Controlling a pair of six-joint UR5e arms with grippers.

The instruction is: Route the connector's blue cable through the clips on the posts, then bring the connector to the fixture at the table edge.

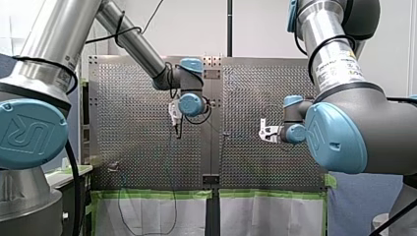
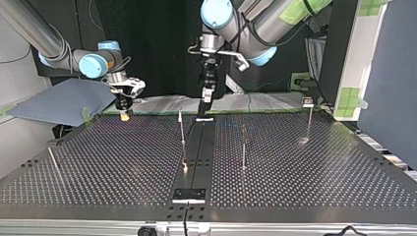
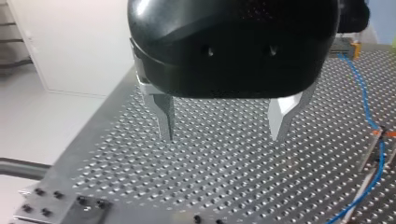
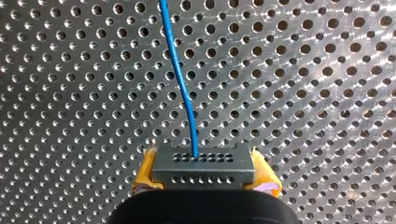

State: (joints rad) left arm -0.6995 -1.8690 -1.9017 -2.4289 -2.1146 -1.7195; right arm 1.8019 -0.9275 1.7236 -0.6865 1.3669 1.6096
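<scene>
Found the connector (image 4: pixel 203 163) clamped in the right jaws, pinched end to end between the yellow pads (image 4: pixel 145 175), holed face turned out toward the desk (image 4: pixel 303 93). Noted these jaws closed only to the connector's width, grip square, no tilt visible. Traced the blue cable (image 4: pixel 180 79) out of one hole in that face and away ahead across the perforations in a gentle bend, slack rather than taut.

Found the left jaws wide open and holding nothing, metal fingers (image 3: pixel 164 116) hanging above bare desk. Saw the cable well off to one side of them, running past a small orange fitting (image 3: pixel 377 133) too small to identify.

In the top view, placed the right jaws at the desk's far edge, well apart from the thin posts (image 2: pixel 182 130) and from the black plate (image 2: pixel 189 195) at the near edge, presumed to be the fixture.

Handling, as judgement only:
- Connector: rated light, rigid and smooth-sided. Best held as now, by the flat ends, clear of the holed face.
- Cable: rated thin, limp and slightly springy. Can be pulled, not pushed. Best taken by the left jaws partway along, close to each clip in turn.
- Advise against strain at the cable's entry into the connector, for fear of kinking or pull-out.
</scene>
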